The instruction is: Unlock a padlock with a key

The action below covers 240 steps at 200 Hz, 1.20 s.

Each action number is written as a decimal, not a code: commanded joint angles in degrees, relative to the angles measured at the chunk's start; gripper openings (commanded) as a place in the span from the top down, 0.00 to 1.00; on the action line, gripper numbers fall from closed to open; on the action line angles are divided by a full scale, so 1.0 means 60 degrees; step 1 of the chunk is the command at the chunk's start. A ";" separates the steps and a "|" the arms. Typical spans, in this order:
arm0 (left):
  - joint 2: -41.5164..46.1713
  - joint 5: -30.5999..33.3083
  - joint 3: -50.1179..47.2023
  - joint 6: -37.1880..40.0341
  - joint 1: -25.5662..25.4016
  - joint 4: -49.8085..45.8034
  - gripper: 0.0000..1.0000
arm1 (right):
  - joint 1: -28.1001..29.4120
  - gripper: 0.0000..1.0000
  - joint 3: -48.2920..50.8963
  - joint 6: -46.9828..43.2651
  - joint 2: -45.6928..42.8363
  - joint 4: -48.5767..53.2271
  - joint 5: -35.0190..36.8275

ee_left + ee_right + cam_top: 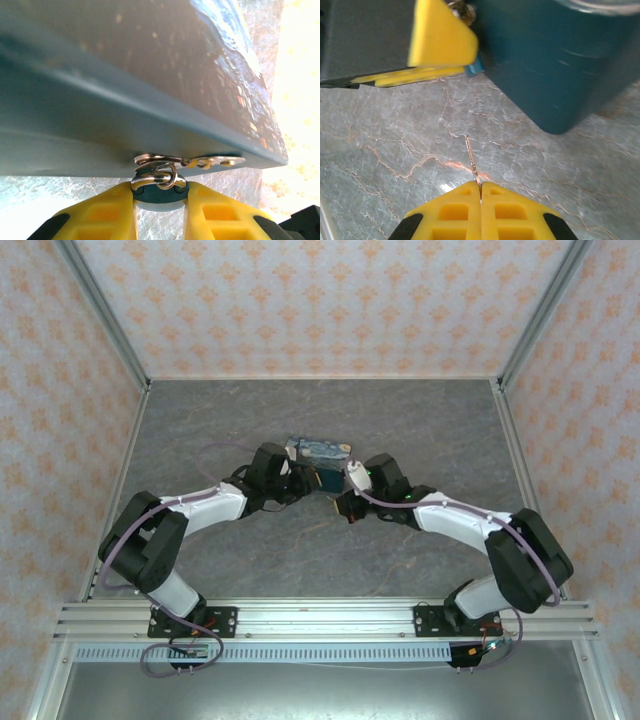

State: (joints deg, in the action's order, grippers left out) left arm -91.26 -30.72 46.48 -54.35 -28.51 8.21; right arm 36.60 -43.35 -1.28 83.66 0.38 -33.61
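The small teal padlock [159, 196] hangs by its metal shackle [156, 177] from the hasp of the painted tin [150, 75]. My left gripper [160, 205] is shut on the padlock, its yellow fingers [110, 212] pressing both sides of the body. In the right wrist view the thin silvery key [472, 157] sticks out forward, pinched in my shut right gripper [480, 187], its tip above the marbled table and short of the padlock's corner [475, 67]. From above, both grippers meet just in front of the tin [318, 449].
The tin's dark teal wall [555, 60] stands close to the right of the key. The left arm's yellow finger [442, 35] and dark body fill the upper left there. Grey marbled table [320, 540] lies open in front; patterned walls enclose it.
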 commanded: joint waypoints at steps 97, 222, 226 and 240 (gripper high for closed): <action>0.0386 -0.0131 0.0237 -0.0760 -0.0089 -0.0357 0.78 | 0.0170 1.00 -0.0599 -0.0323 0.0794 -0.0546 0.0752; 0.0387 -0.0110 0.0223 -0.0713 -0.0100 -0.0434 0.78 | 0.0317 1.00 -0.0915 -0.0257 0.1293 -0.0490 0.1043; 0.0386 -0.0110 0.0222 -0.0713 -0.0100 -0.0434 0.78 | 0.0316 1.00 -0.0905 -0.0256 0.1311 -0.0466 0.1077; 0.0382 -0.0110 0.0222 -0.0713 -0.0098 -0.0431 0.78 | 0.0316 1.00 -0.0889 -0.0228 0.1331 -0.0501 0.1097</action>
State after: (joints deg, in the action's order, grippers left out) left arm -91.20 -31.11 46.48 -58.52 -28.53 6.20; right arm 38.11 -47.16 -2.66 91.11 -2.20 -28.60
